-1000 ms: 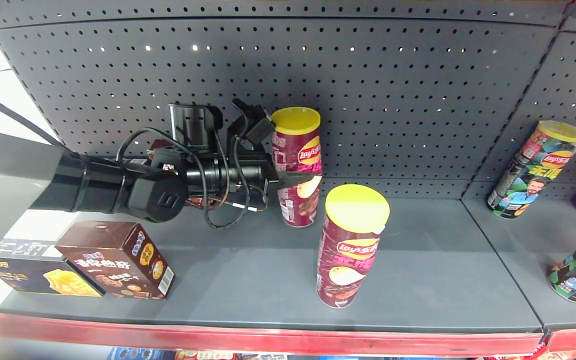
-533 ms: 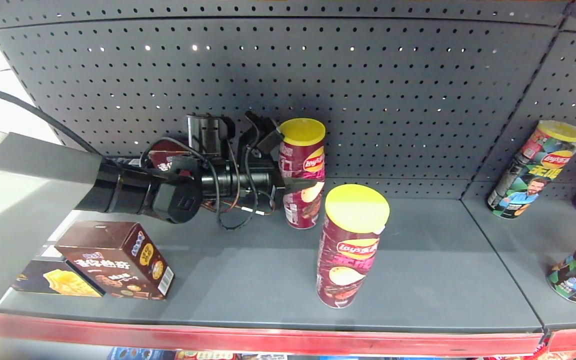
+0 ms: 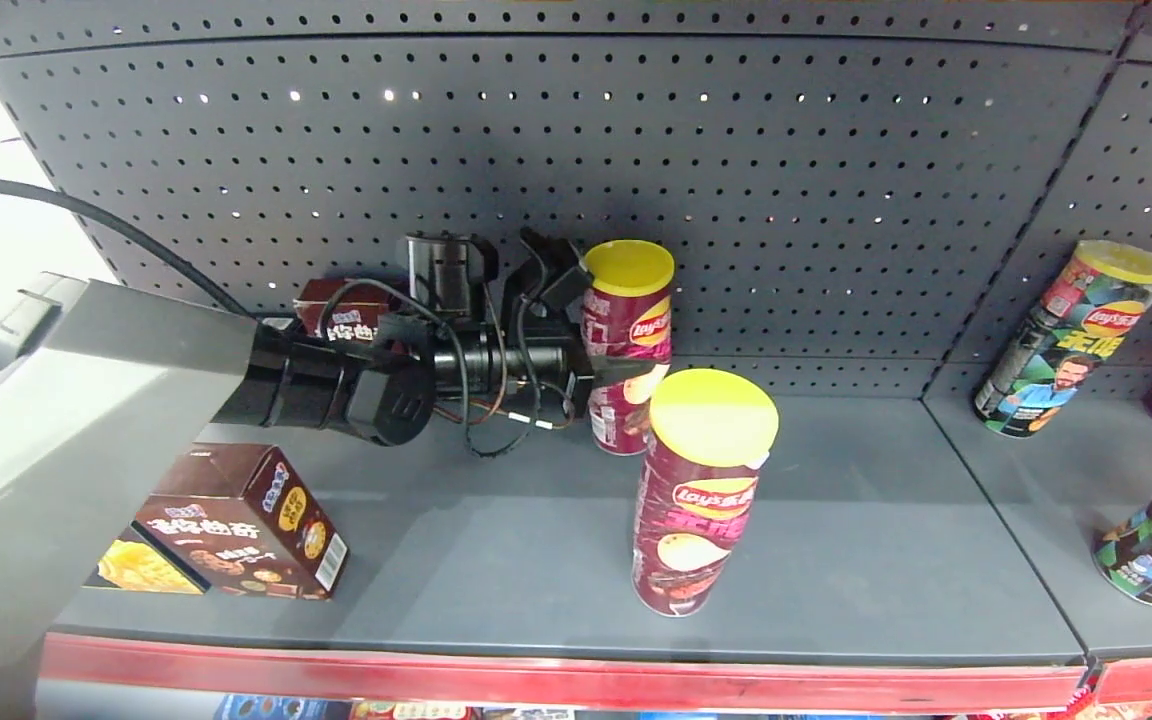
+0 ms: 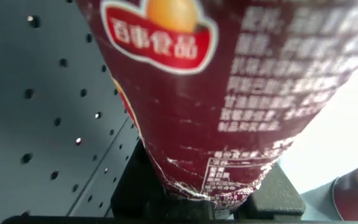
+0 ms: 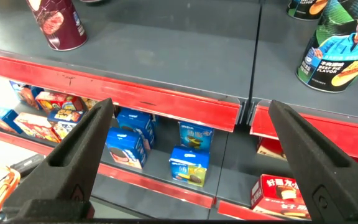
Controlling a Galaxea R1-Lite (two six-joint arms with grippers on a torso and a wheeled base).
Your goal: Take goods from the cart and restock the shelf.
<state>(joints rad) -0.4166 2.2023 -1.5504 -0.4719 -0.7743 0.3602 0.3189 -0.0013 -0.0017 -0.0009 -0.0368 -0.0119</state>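
My left jaws are clamped round the middle of a maroon chip can [image 3: 628, 330], yellow lid up, at the back of the grey shelf [image 3: 876, 540], close to the pegboard [image 3: 736, 200]. Whether its base touches the shelf, I cannot tell. A second maroon can [image 3: 698, 500] stands just in front of it, nearer the front edge. A brown cookie box [image 3: 246, 520] sits off to the left. My right jaws gape wide, holding nothing, out before the shelf's red lip [image 5: 166, 93], with a green can [image 5: 337, 43] beyond.
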